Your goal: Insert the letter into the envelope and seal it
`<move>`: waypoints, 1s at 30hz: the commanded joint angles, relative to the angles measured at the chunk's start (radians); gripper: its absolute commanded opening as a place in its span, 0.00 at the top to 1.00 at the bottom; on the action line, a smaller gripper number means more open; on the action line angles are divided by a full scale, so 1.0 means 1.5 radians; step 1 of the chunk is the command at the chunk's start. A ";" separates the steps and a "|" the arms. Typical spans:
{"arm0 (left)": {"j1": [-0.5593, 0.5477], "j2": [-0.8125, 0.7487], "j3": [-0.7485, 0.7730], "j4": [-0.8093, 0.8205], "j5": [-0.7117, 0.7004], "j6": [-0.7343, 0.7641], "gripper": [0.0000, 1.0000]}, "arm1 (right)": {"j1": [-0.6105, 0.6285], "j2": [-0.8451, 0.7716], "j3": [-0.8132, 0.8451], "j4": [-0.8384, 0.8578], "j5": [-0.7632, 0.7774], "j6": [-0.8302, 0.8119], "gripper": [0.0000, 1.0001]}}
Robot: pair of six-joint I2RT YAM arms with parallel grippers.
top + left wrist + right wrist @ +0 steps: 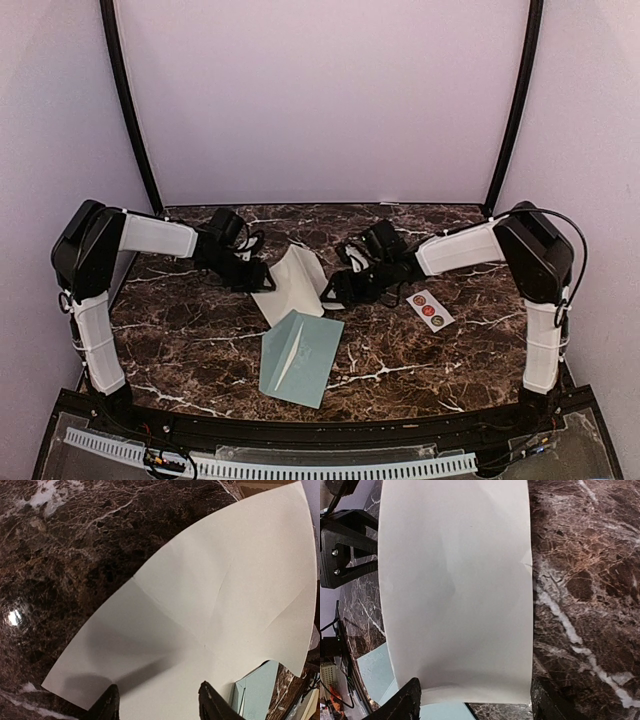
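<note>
The letter rises tented at mid-table, the left gripper at its 9 o'clock and the right gripper at its 3 o'clock, both claws apart and neither plainly pinching it; the envelope lies flat just at its 6 o'clock. Unclamped, the sheet may well slide or crease askew on the glossy dark marble table, which plain pale walls enclose.

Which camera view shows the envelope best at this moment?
Top external: the envelope shows its whole outline there, lying flat in front of the arms. The left wrist view catches only a teal corner at the lower right, and the right wrist view only a pale patch beside the white sheet.
</note>
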 commanded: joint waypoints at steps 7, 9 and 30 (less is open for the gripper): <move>0.000 0.026 -0.012 -0.028 0.020 -0.012 0.47 | 0.039 -0.007 0.034 0.017 0.024 -0.020 0.26; 0.000 0.027 -0.012 -0.028 0.022 -0.014 0.47 | 0.049 -0.013 0.040 0.010 0.047 -0.027 0.25; 0.000 0.027 -0.011 -0.030 0.022 -0.013 0.47 | 0.070 -0.079 0.026 -0.007 0.216 -0.066 0.16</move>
